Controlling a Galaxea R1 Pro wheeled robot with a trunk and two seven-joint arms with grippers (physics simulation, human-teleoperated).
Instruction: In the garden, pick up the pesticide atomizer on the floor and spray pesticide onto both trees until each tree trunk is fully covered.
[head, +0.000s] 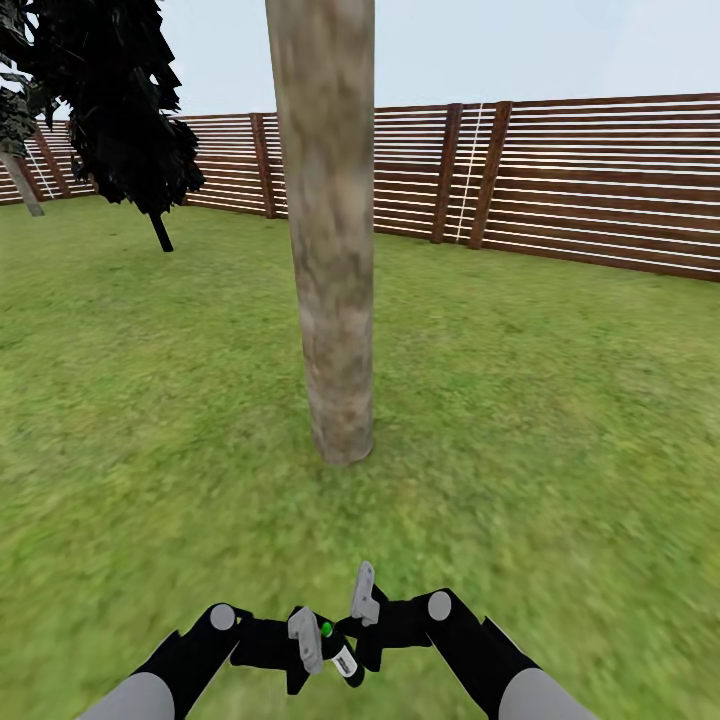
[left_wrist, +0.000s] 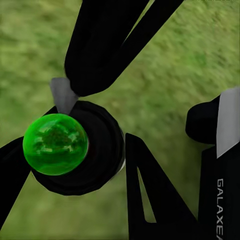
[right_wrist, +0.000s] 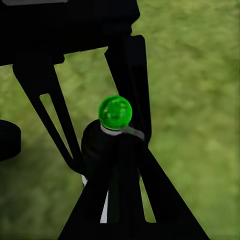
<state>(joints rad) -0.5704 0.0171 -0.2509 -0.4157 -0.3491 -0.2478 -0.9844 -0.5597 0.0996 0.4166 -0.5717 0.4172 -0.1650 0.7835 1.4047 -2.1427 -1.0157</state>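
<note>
The pesticide atomizer (head: 342, 660), a small dark bottle with a green ball top and a pale label, hangs low in front of me over the grass. My left gripper (head: 318, 652) is shut on its body, with a finger on each side, as the left wrist view shows around the bottle (left_wrist: 75, 150). My right gripper (head: 366, 622) comes in from the other side with its fingers drawn together, tips against the bottle's neck (right_wrist: 117, 131). A thick pale grey-brown tree trunk (head: 330, 250) stands straight ahead, a short way beyond the grippers. I see no white specks on its bark.
Green lawn (head: 560, 420) spreads all around the trunk. A reddish-brown slat fence (head: 600, 180) runs along the back. A near-black narrow tree (head: 120, 110) stands at the far left by the fence.
</note>
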